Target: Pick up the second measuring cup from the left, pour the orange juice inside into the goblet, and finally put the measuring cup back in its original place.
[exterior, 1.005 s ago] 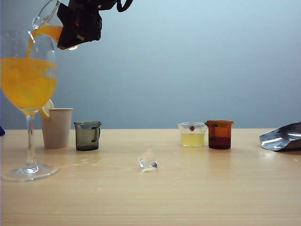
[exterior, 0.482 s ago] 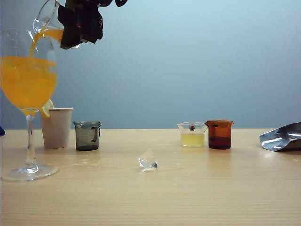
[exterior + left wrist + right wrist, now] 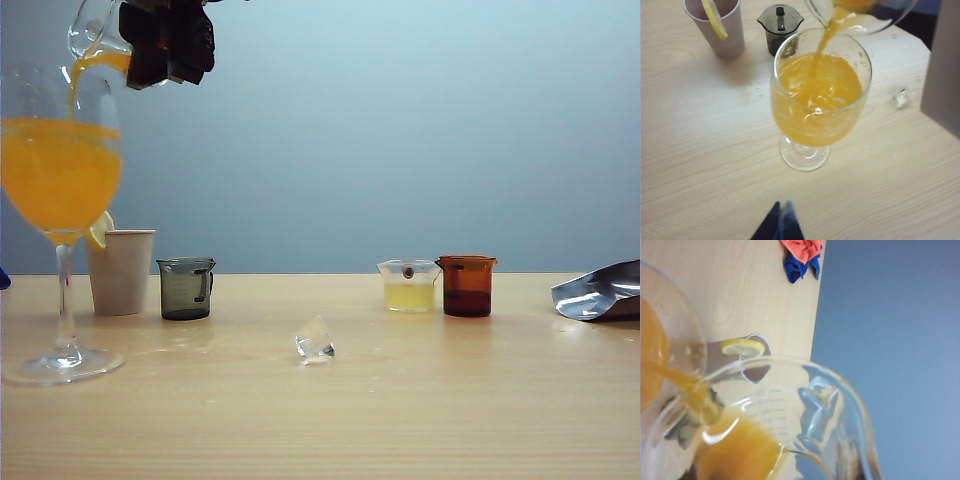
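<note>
Looking from outside: right gripper clasps the second measuring cup, tipped above the goblet.
Left wrist: orange juice streams in; left gripper shut, empty.
Right wrist: lemon slice on the paper cup.

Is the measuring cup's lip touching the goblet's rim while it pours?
Cannot tell: in the left wrist view the measuring cup overlaps the goblet rim; no gap or contact shows.

The second measuring cup bears faint graduation lines and numerals, too blurred to read.
</note>
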